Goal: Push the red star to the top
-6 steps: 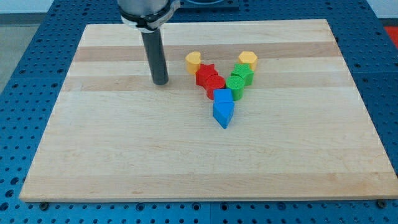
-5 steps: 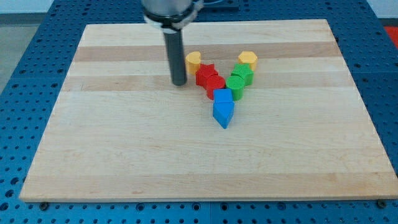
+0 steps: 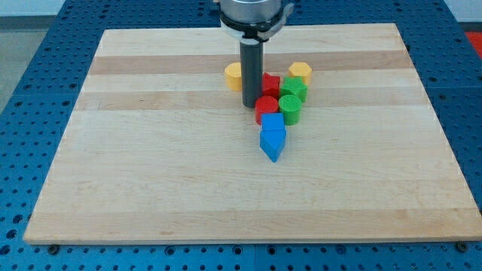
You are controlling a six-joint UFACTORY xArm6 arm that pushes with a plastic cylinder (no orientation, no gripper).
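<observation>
My tip (image 3: 251, 105) stands on the board among the blocks. The red star (image 3: 270, 83) is just right of the rod, partly hidden by it. A red round block (image 3: 266, 108) touches the tip at its lower right. A yellow block (image 3: 233, 75) is left of the rod and another yellow block (image 3: 300, 72) lies to the right. Two green blocks (image 3: 293, 90) (image 3: 290, 107) sit right of the red ones. Two blue blocks (image 3: 272, 122) (image 3: 273, 143) lie below.
The wooden board (image 3: 151, 165) lies on a blue perforated table (image 3: 22, 90). All blocks are clustered in the board's upper middle.
My tip has moved right from the board's left-centre into the cluster. The red blocks have shifted right against the green ones, and the blue blocks moved slightly down.
</observation>
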